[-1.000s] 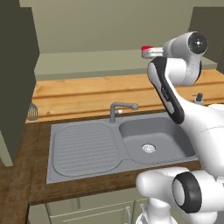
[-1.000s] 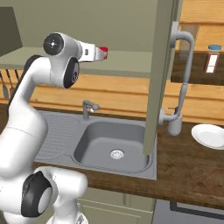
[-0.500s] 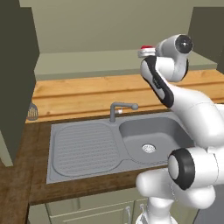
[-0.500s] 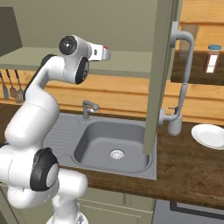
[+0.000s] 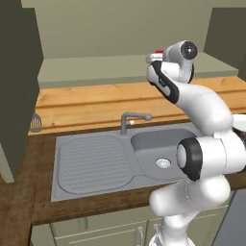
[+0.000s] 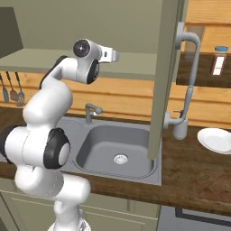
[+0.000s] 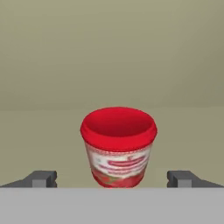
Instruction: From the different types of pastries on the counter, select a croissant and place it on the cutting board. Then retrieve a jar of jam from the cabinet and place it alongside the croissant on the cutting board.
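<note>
A jar of jam (image 7: 118, 146) with a red lid and a red-and-white label stands upright on the pale cabinet shelf (image 5: 96, 69). My gripper (image 7: 113, 179) is open, and its two dark fingertips (image 7: 41, 178) stand wide on either side of the jar's lower part without touching it. In the left base view the arm reaches up to the shelf, where the gripper (image 5: 154, 58) meets the jar's red lid (image 5: 157, 52). From the right base camera the hand (image 6: 110, 56) points at the same shelf. The croissant and the cutting board are out of view.
Below the arm lie a grey sink (image 5: 158, 149) with a drainboard and a small faucet (image 5: 132, 120). An open cabinet door (image 6: 164, 76) hangs to the right. A tall grey door handle, a spice jar (image 6: 219, 61) and a white plate (image 6: 216, 140) are further right.
The arm has stretched forward toward the shelf, bringing the hand a little closer to the jar. The jaws have stayed wide open.
</note>
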Tool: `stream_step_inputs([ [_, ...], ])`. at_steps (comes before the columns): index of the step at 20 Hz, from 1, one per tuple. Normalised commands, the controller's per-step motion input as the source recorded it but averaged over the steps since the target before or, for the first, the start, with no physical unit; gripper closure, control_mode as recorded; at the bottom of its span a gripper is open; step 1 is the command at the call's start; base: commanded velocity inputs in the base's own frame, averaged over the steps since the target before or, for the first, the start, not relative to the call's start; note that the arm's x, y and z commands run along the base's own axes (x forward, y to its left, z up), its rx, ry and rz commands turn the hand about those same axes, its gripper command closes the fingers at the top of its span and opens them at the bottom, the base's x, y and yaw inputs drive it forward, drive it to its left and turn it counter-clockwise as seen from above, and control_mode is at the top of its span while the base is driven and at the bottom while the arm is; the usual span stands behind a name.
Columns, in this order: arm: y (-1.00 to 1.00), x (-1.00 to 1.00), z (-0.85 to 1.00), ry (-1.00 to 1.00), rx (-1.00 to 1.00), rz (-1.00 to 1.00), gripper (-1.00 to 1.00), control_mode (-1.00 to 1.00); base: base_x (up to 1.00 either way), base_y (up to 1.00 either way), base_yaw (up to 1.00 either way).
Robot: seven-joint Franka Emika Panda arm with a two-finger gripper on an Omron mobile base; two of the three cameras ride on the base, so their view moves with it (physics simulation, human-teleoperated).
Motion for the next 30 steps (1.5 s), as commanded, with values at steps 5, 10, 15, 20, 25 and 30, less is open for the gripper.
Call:
stream_step_inputs([
  [5, -0.04, 0.81, -0.14, 0.00, 0.03, 0.00, -1.00, -1.00, 0.00, 0.00, 0.00],
  [10, -0.10, 0.75, -0.12, 0.00, 0.02, 0.00, -1.00, -1.00, 0.00, 0.00, 0.00],
  [15, -0.11, 0.24, -0.01, 0.00, 0.00, 0.00, 1.00, -1.00, 0.00, 0.00, 0.00],
  [20, -0.39, -0.69, -0.18, -0.14, 0.01, 0.00, 1.00, -1.00, 0.00, 0.00, 0.00],
  [25, -0.27, -0.98, -0.01, -0.33, 0.12, 0.00, 1.00, -1.00, 0.00, 0.00, 0.00],
  [30, -0.09, -0.15, 0.94, -0.13, 0.10, 0.00, 1.00, -1.00, 0.00, 0.00, 0.00],
])
